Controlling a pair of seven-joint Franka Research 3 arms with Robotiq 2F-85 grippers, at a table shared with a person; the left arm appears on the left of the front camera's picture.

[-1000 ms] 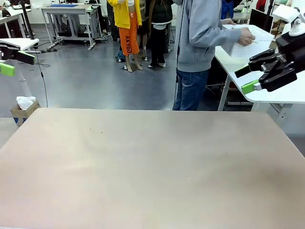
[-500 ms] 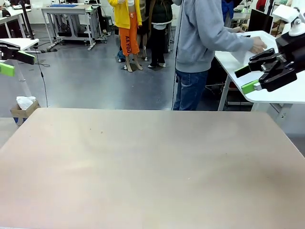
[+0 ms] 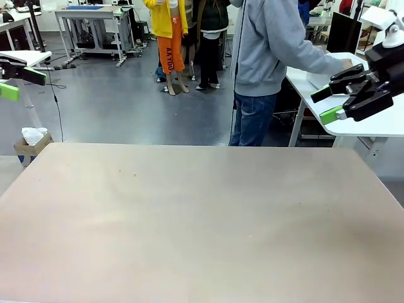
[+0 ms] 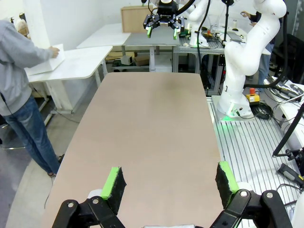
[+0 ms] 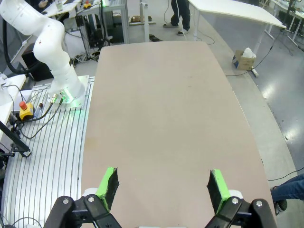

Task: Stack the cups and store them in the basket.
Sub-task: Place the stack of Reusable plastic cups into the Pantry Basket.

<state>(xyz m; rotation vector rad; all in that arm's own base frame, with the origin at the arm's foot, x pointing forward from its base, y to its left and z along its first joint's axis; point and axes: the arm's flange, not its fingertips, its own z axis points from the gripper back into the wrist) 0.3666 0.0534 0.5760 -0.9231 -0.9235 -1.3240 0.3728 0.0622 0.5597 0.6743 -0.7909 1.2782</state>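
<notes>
The cups and the basket are out of view. The tan table (image 3: 202, 214) lies bare. My left gripper (image 3: 16, 82) hangs open above the table's far left corner; in its own view (image 4: 170, 180) the green pads stand wide apart with nothing between them. My right gripper (image 3: 322, 106) is raised at the far right, open and holding nothing; its own view (image 5: 163, 188) shows only tabletop between the pads. It also appears far off as the right gripper (image 4: 161, 32) in the left wrist view.
A person in a grey hoodie (image 3: 271, 57) stands at the far side, turned toward a white side table (image 3: 372, 123), one hand on a white object (image 4: 45, 61) there. A cardboard box (image 3: 31, 142) sits on the floor at the left.
The person has leaned further right, and the hand has moved along the side table. Both arms have stayed still with grippers open.
</notes>
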